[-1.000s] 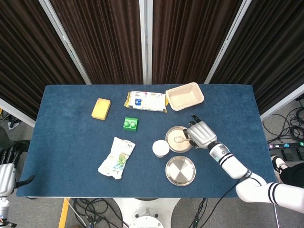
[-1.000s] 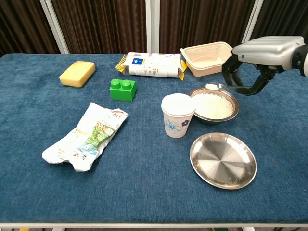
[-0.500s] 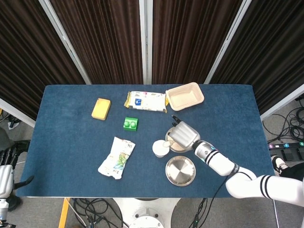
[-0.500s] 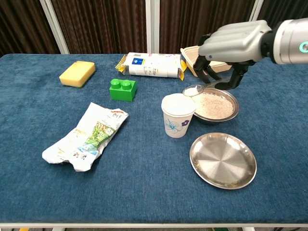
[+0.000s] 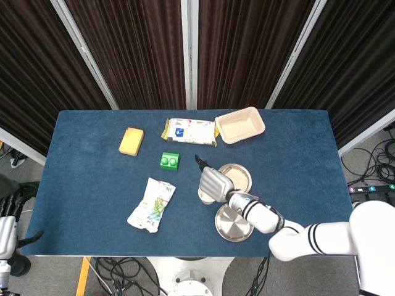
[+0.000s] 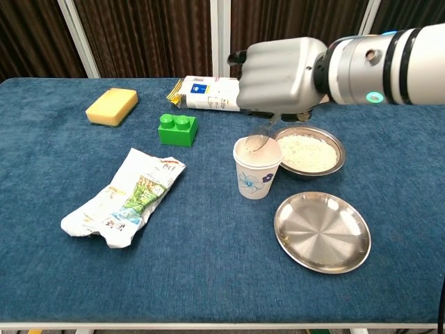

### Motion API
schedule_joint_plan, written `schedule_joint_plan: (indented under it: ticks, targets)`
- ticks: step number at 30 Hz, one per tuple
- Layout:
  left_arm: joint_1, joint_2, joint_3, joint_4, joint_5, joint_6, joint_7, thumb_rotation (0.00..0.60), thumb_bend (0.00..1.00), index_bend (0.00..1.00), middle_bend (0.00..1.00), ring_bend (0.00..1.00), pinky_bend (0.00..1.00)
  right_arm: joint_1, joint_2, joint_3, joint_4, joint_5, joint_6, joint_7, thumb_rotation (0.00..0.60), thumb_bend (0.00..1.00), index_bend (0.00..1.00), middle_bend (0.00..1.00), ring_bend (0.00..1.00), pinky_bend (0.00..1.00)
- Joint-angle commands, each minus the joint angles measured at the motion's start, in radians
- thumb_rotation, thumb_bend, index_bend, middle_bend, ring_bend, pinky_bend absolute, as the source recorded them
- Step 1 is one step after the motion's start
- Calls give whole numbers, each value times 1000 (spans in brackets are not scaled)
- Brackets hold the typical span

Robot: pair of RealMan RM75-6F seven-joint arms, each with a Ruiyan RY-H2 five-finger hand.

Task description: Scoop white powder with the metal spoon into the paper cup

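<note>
My right hand holds the metal spoon tipped into the paper cup.

From the head view, my right hand (image 5: 213, 182) covers the paper cup (image 5: 206, 196), which stands near the middle of the table (image 5: 86, 185), the bowl of white powder (image 5: 238, 177) just beside it. My left hand (image 5: 6, 231) shows off the table's left edge; I cannot tell how its fingers lie. In the chest view, the metal spoon (image 6: 259, 140) dips inside the cup's rim, the empty metal plate (image 6: 321, 231) toward the near edge.
</note>
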Motion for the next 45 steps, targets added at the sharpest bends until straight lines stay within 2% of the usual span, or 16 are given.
schedule_joint_plan:
  ticks: [1,17,25,31,38,45]
  targets:
    - [0,-1,-1,3,1,1,-3,600,164,233,137,71,48,30,-39,-37,0,-6,58,-78,600,365,614,594,235,0]
    - [-5,-5,-4,8,6,-3,-8,600,165,233,137,71,48,20,-68,-123,-21,-55,172,-285,600,366,622,598,235,0]
    - [-1,-3,-3,7,5,1,-8,600,164,233,137,71,48,1,-86,-112,-29,-54,221,-314,600,366,632,605,235,0]
    - [2,-4,-3,8,2,2,-10,600,164,233,137,71,48,-60,-48,-87,-48,-120,273,-164,600,366,631,604,235,0]
    - [-8,-3,-9,9,7,-2,-6,600,164,233,137,71,48,-166,15,-72,-66,-202,319,87,600,366,631,604,235,0]
    - [-17,4,-14,-3,13,-4,6,600,164,233,137,71,48,-263,40,-61,-40,-260,336,299,600,365,632,603,235,0]
